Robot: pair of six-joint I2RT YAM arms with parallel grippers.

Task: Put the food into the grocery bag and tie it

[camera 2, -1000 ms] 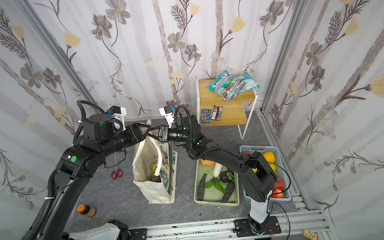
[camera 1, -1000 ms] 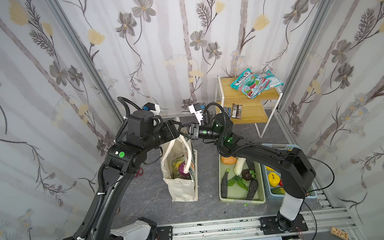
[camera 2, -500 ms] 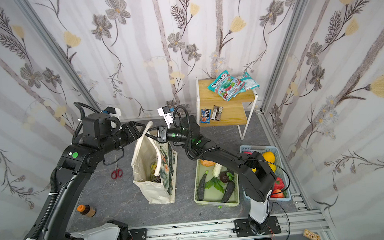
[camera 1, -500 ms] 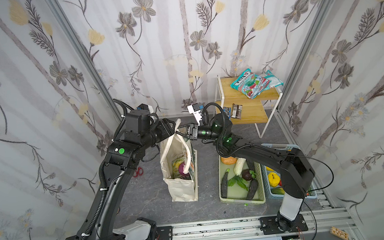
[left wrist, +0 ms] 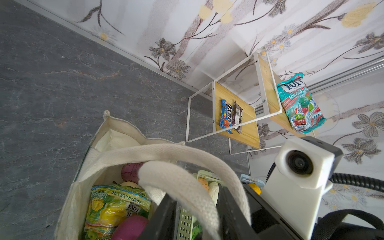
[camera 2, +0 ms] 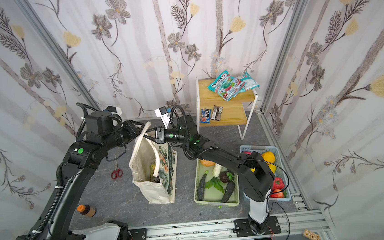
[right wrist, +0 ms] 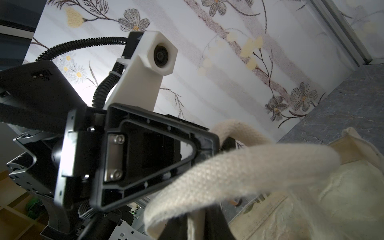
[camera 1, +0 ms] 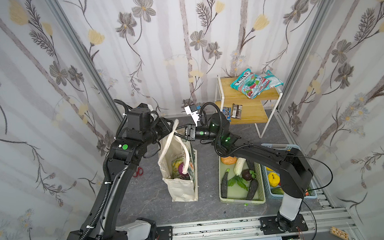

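Observation:
The grocery bag (camera 1: pixel 180 188) stands upright on the grey floor in both top views, its mouth open. Inside lies food: a yellow-green snack packet (left wrist: pixel 116 205), purple onions (left wrist: pixel 131 228) and a tan potato (left wrist: pixel 128 184). My left gripper (camera 1: pixel 172 130) is at the bag's top, and its jaws stand either side of a cream strap (left wrist: pixel 187 187) with a gap showing on one side. My right gripper (camera 1: pixel 182 133) faces it from the right, shut on the other strap handle (right wrist: pixel 239 172). In the right wrist view the left gripper's black body fills the middle.
A pale green basket (camera 1: pixel 240 200) of vegetables and a blue basket (camera 1: pixel 276 144) sit right of the bag. At the back, a wooden shelf (camera 1: pixel 246 96) holds teal-red packets (camera 1: pixel 252 84) and candy bars (camera 1: pixel 231 111). Red scissors (camera 1: pixel 139 171) and a brown bottle (camera 2: pixel 86 210) lie on the left.
My left gripper has moved only a little, still beside the right gripper, and its jaws have narrowed about a strap. The right gripper has kept its place and its grip.

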